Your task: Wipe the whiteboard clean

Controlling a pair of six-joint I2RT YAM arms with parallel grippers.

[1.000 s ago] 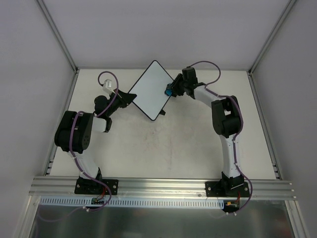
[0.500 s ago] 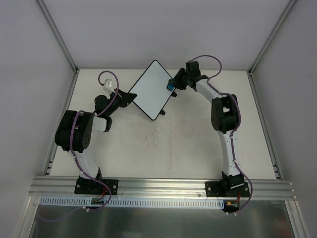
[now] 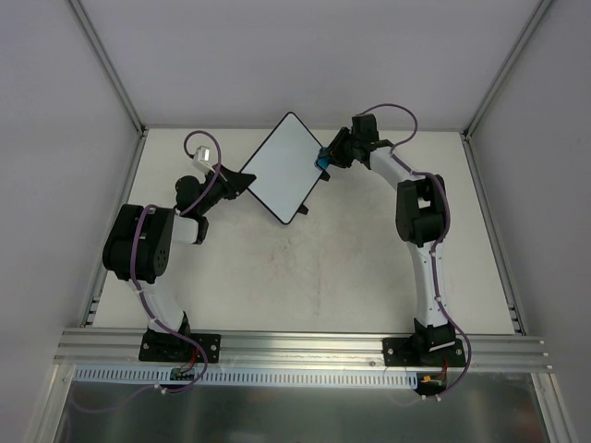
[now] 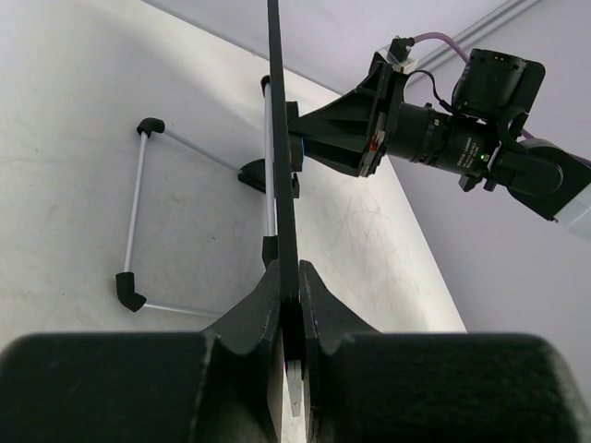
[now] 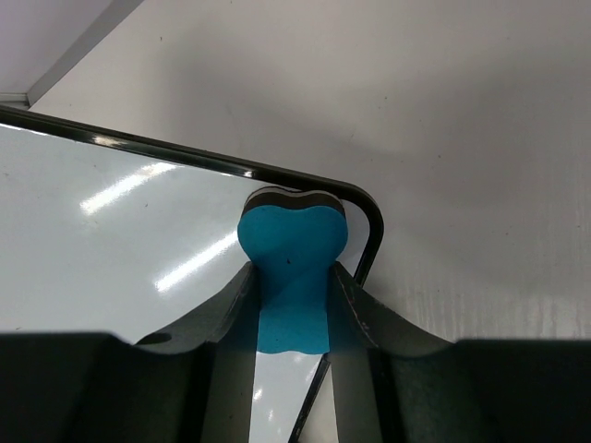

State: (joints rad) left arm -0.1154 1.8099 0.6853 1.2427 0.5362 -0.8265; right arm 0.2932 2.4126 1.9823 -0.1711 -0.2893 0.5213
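The whiteboard (image 3: 282, 166) is a white board with a thin black rim, held off the table at the back centre, one corner pointing away. Its face looks clean. My left gripper (image 3: 238, 182) is shut on its left corner; in the left wrist view the board (image 4: 281, 138) shows edge-on between the jaws (image 4: 291, 295). My right gripper (image 3: 325, 159) is shut on a blue bone-shaped eraser (image 5: 293, 263), whose head rests at the board's right corner (image 5: 138, 221) by the rim. The eraser (image 3: 322, 161) shows as a blue spot from above.
The white table (image 3: 314, 277) is ringed by grey walls and aluminium posts (image 3: 106, 60). A rail (image 3: 295, 346) carries both arm bases at the near edge. The board's shadow (image 4: 138, 221) falls on the table. The right arm's wrist (image 4: 462, 129) shows beyond the board.
My right gripper has slid the eraser up and to the right along the board, from its right edge to its right corner. The left gripper and board have stayed still.
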